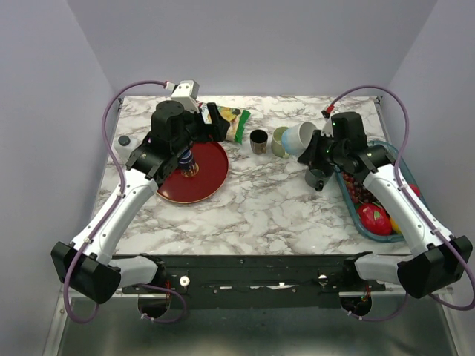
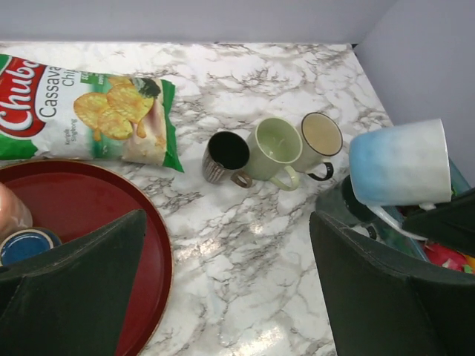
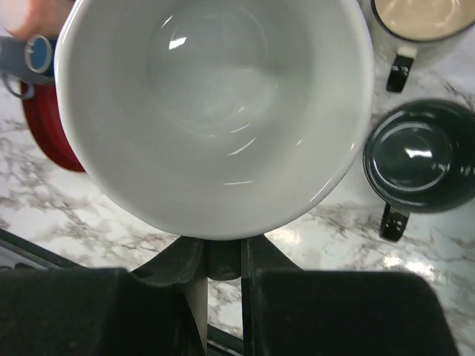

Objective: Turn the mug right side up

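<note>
The mug (image 1: 300, 136), white with a pale blue body, hangs in the air on its side, mouth tilted toward the right arm. My right gripper (image 1: 318, 145) is shut on its handle. In the right wrist view the mug's white inside (image 3: 215, 104) fills the frame and the gripper (image 3: 223, 251) clamps the handle below the rim. The mug also shows in the left wrist view (image 2: 401, 163). My left gripper (image 1: 210, 131) is open and empty above the right edge of the red plate (image 1: 211, 178); its fingers (image 2: 74, 289) frame bare marble.
A dark grey mug (image 1: 316, 178) stands upright under the held mug. A green mug (image 1: 280, 141), a black cup (image 1: 258, 141) and a cream mug (image 2: 320, 137) stand in a row. A chip bag (image 1: 234, 122) lies behind. A teal fruit basket (image 1: 347, 196) sits right.
</note>
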{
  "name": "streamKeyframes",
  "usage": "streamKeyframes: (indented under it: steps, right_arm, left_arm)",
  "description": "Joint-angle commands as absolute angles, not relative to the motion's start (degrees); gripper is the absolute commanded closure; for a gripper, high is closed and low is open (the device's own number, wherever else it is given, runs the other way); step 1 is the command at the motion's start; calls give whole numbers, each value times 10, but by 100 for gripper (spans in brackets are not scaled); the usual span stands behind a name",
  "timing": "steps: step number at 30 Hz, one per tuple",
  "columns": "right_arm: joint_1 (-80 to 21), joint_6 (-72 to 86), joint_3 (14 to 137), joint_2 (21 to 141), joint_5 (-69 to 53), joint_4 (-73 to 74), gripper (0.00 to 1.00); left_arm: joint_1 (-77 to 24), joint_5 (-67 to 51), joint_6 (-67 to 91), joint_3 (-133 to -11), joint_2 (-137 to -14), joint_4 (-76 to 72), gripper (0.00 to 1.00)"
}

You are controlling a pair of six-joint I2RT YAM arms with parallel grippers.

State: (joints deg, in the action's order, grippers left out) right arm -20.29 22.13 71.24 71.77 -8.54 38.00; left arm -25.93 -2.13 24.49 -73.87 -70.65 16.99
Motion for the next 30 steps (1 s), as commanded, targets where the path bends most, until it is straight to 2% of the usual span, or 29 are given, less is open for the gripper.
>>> streamKeyframes:
  steps: [1, 9, 30]
  right_arm:
    - [-211, 203, 691, 721, -51, 397, 99]
    - [-234, 200, 669, 797, -18, 393, 99]
    - [-248, 211, 707, 949, 60, 434, 99]
  left_arm:
    - [-258, 25, 227, -729, -700, 180, 1]
    - [-257, 39, 235, -729, -711, 190, 1]
    - [-255, 89, 239, -732, -735, 243, 1]
